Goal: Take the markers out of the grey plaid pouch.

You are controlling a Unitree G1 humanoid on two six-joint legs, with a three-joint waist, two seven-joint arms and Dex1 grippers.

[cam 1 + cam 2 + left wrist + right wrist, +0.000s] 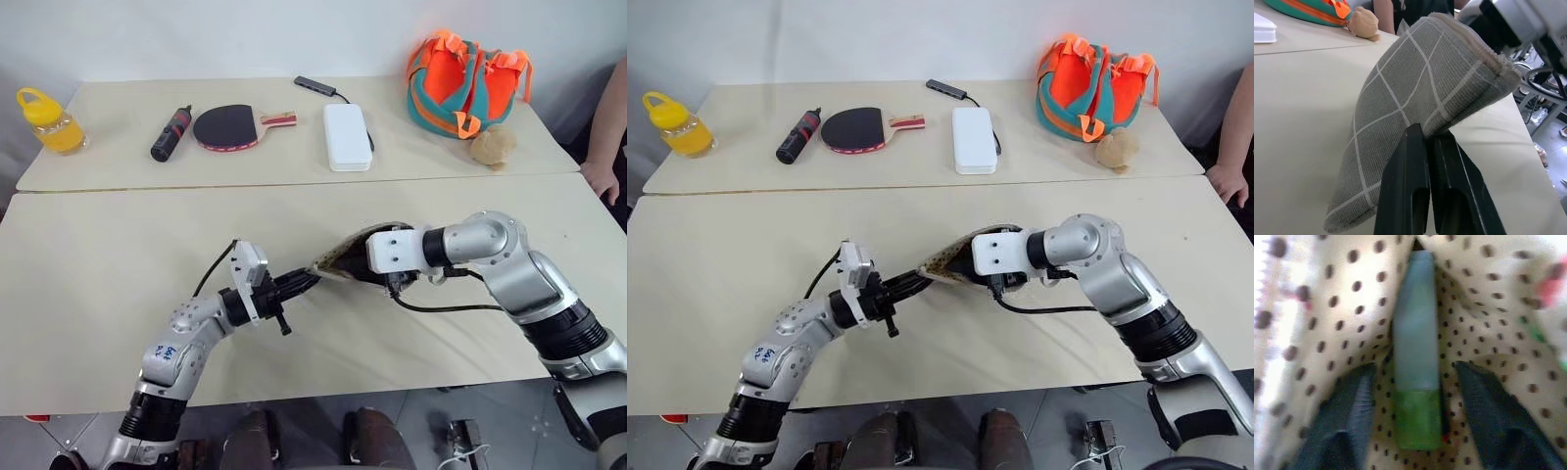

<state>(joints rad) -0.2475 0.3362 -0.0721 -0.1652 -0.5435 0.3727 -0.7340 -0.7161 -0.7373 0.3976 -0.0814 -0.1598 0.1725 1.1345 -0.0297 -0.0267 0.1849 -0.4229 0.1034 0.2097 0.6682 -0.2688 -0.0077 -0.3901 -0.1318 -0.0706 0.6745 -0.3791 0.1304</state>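
Observation:
The grey plaid pouch point(345, 253) is lifted off the near table between my two arms, mouth turned to my right arm. My left gripper point(1427, 134) is shut on the pouch's fabric edge, fingers pressed together over the cloth. My right gripper point(1417, 366) reaches into the pouch's beige dotted lining point(1327, 308), open, with one dark finger point(1352, 406) on either side of a marker. That marker point(1415, 328) is pale mint with a green end and lies lengthwise between the fingers, not touched by them. A dark sliver with a red spot point(1445, 435) shows beside it.
On the far table lie a white hard case point(347, 137), a table-tennis paddle point(230, 127), a black-and-red cylinder point(170, 133), a yellow bottle point(49, 122), an orange and teal bag point(460, 83) and a small plush toy point(493, 145). A person's hand point(600, 181) rests at the right edge.

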